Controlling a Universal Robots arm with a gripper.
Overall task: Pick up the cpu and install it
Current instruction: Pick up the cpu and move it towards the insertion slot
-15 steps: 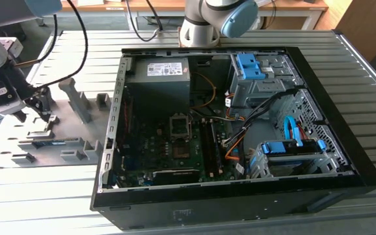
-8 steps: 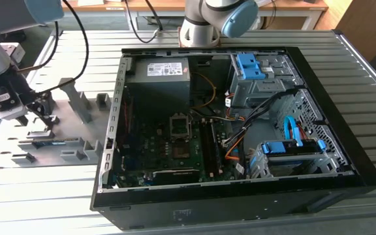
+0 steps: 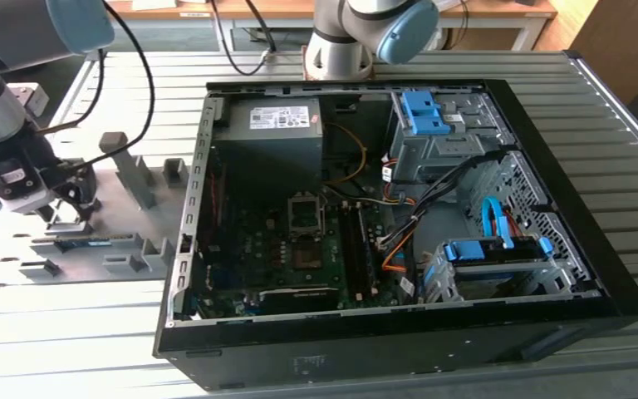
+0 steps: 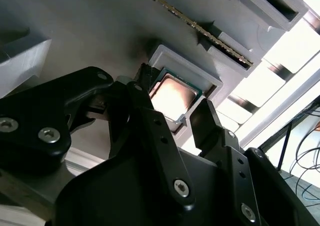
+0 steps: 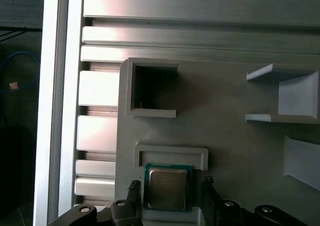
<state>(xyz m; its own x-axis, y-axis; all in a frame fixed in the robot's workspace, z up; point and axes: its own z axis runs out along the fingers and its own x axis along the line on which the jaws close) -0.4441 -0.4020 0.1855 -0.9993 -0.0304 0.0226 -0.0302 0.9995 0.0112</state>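
Note:
The cpu (image 5: 167, 188) (image 4: 172, 96) is a small flat square chip with a dull metallic face. It lies in a shallow grey holder (image 5: 172, 153) on the fixture plate (image 3: 130, 249). My gripper (image 5: 170, 186) (image 4: 175, 103) (image 3: 66, 204) hangs low over it, at the exterior view's left. One black finger (image 5: 132, 188) stands on one side of the chip and the other finger (image 5: 207, 186) on the opposite side. A narrow gap shows on each side, so the gripper is open around the chip. The metal-framed socket (image 3: 305, 214) sits on the motherboard inside the open computer case (image 3: 541, 316).
The grey fixture plate carries upright holders (image 3: 142, 170) and a memory stick (image 4: 200, 25). A square pocket (image 5: 152, 88) lies just beyond the chip's holder. Inside the case are a power supply box (image 3: 269, 133), cables and blue drive brackets (image 3: 424, 112). My base (image 3: 347, 46) stands behind the case.

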